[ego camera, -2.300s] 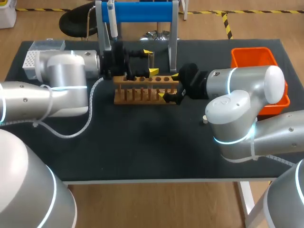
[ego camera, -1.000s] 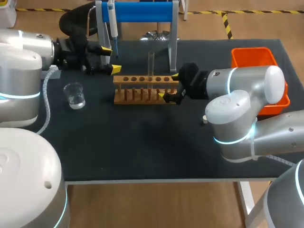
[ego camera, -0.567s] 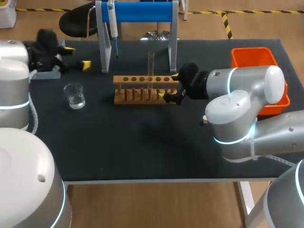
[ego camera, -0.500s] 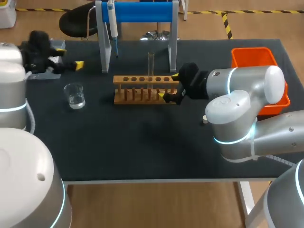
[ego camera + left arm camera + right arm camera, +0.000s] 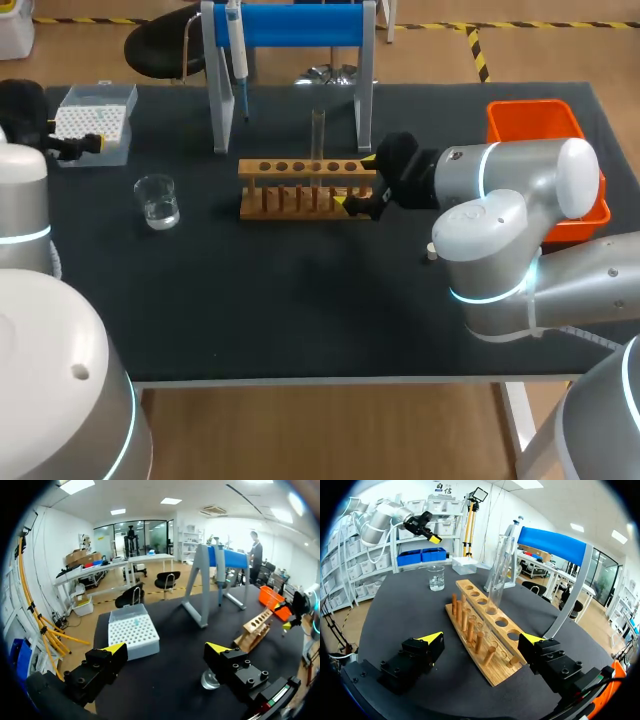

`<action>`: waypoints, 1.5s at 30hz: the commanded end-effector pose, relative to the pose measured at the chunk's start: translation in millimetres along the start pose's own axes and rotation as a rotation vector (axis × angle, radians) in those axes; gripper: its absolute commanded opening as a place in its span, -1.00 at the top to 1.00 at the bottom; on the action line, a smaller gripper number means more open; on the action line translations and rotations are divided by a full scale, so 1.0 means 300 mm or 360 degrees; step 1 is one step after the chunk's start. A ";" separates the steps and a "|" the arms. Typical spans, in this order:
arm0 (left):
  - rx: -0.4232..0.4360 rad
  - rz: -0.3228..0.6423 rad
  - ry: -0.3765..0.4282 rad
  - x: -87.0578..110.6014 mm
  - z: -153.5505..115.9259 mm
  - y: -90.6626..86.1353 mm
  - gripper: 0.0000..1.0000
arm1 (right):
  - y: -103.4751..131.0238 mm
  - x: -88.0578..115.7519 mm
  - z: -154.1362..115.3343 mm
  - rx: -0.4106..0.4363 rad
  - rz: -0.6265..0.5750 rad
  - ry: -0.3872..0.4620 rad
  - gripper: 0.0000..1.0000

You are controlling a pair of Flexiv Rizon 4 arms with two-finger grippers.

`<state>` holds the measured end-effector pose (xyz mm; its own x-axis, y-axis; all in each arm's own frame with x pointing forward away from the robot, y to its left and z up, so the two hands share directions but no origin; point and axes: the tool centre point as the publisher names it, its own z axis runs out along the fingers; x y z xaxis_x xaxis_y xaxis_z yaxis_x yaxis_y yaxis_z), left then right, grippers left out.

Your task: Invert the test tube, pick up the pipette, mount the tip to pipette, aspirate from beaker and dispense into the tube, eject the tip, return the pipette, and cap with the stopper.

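A clear test tube (image 5: 318,131) (image 5: 497,575) stands upright in the wooden rack (image 5: 305,186) (image 5: 485,636). My right gripper (image 5: 356,181) (image 5: 481,639) is open at the rack's right end, one finger on each side of it, not touching the tube. My left gripper (image 5: 75,141) (image 5: 166,650) is open and empty at the table's far left, beside the tip box (image 5: 95,121) (image 5: 134,635). The pipette (image 5: 238,52) (image 5: 220,578) hangs on the blue stand (image 5: 290,25). The beaker (image 5: 157,200) (image 5: 436,577) holds clear liquid. A small white stopper (image 5: 432,253) lies by my right arm.
An orange bin (image 5: 532,121) sits at the table's right edge behind my right arm. The stand's grey legs (image 5: 365,95) rise just behind the rack. Open black tabletop (image 5: 300,300) lies in front of the rack.
My left arm has drawn back from beside the rack to the table's far left, uncovering the beaker and tip box. The right arm and the tube have stayed put.
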<state>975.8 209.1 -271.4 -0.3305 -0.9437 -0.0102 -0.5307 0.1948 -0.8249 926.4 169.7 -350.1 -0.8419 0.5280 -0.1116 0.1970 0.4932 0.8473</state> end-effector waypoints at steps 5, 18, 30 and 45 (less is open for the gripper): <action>-0.0050 0.0006 -0.0021 -0.081 0.160 -0.055 -1.00 | 0.006 -0.001 -0.005 0.0011 0.0000 0.0003 -1.00; -0.0074 -0.0033 -0.0014 -0.117 0.218 -0.069 -1.00 | 0.006 -0.001 -0.005 0.0011 0.0000 0.0003 -1.00; -0.0074 -0.0033 -0.0014 -0.117 0.218 -0.069 -1.00 | 0.006 -0.001 -0.005 0.0011 0.0000 0.0003 -1.00; -0.0018 0.0054 -0.0064 -0.143 0.247 -0.074 -1.00 | 0.006 -0.001 -0.005 0.0011 0.0000 0.0003 -1.00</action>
<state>1054.5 226.3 -287.8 -0.3219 -0.9454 -0.0517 -0.5443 0.2294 -0.8069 926.3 169.7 -350.1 -0.8419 0.5279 -0.1117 0.1969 0.4933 0.8473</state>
